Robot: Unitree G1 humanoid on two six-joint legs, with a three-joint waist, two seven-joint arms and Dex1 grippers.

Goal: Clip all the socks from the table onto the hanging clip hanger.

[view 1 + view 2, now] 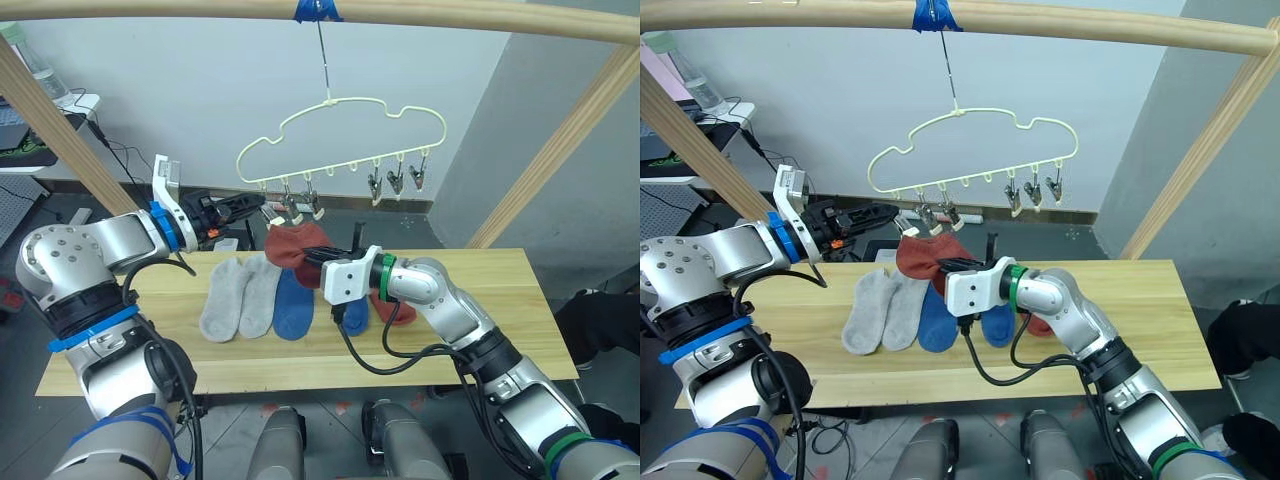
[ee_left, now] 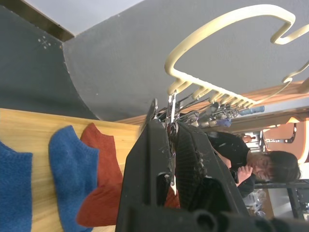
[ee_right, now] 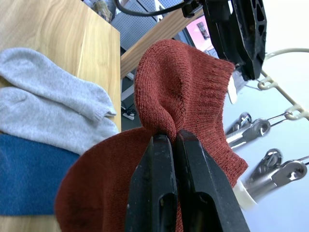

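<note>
The rust red sock is a soft, matt ribbed knit, fuzzy at the cuff. The grey socks and blue socks look like the same dull cloth. The table is pale, smooth wood planks. The clip hanger is smooth pale wire with shiny metal clips. The right claw is matt black plastic.
</note>
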